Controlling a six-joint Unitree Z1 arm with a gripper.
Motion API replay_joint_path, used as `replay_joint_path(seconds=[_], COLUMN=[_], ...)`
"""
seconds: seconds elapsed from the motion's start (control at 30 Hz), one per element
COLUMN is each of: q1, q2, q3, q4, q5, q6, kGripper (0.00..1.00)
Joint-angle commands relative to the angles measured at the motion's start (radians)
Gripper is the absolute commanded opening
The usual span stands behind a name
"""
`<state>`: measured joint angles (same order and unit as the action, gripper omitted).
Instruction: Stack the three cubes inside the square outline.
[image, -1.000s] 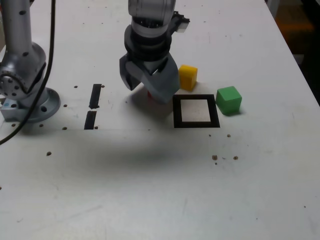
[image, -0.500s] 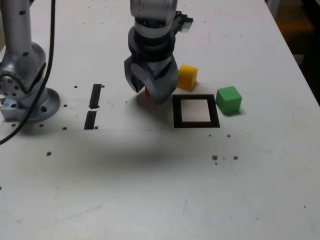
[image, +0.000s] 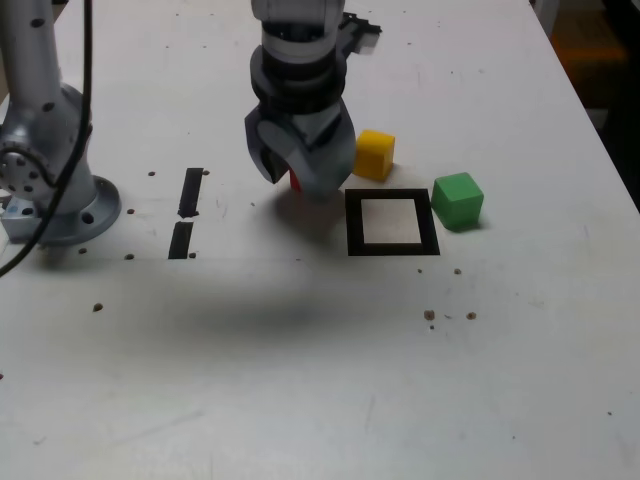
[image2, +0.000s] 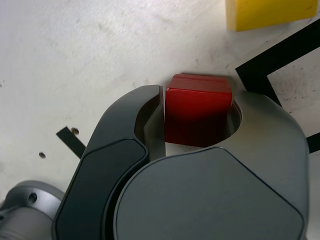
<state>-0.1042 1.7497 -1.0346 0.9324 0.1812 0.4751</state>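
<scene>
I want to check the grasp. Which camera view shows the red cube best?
The wrist view: the red cube fills the middle of the picture, clamped between the jaws of the gripper. In the exterior view only a red sliver shows under the gripper, which hides the rest.

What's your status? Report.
Gripper shut on red cube. Square empty. Yellow cube, green cube beside it, not blocking.

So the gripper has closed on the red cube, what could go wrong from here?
The gripper holds the red cube deep between its jaws, but it may still slip when lifted. The yellow cube sits close beside the square outline, so the wide jaws could knock it while placing. The green cube touches the outline's edge too.
</scene>
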Motion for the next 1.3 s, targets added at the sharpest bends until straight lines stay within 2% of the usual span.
replay_joint_path(seconds=[0.0, 0.2, 0.33, 0.43, 0.53, 0.63, 0.83, 1.03, 1.27], q1=[-0.002, -0.002, -0.002, -0.016, -0.033, -0.036, -0.043, -0.051, -0.061], q2=[-0.022, -0.034, -0.034, -0.036, -0.033, -0.022, 0.042, 0.087, 0.127], q3=[-0.009, -0.037, -0.073, -0.147, -0.248, -0.302, -0.349, -0.360, -0.383], q4=[0.023, 0.096, 0.144, 0.212, 0.300, 0.332, 0.313, 0.273, 0.224], q5=[-0.002, -0.014, -0.048, -0.076, -0.087, -0.103, -0.157, -0.174, -0.188], q6=[-0.032, -0.137, -0.193, -0.238, -0.294, -0.342, -0.452, -0.525, -0.548], kGripper=[0.12, 0.12, 0.12, 0.12, 0.12, 0.12, 0.12, 0.12, 0.12])
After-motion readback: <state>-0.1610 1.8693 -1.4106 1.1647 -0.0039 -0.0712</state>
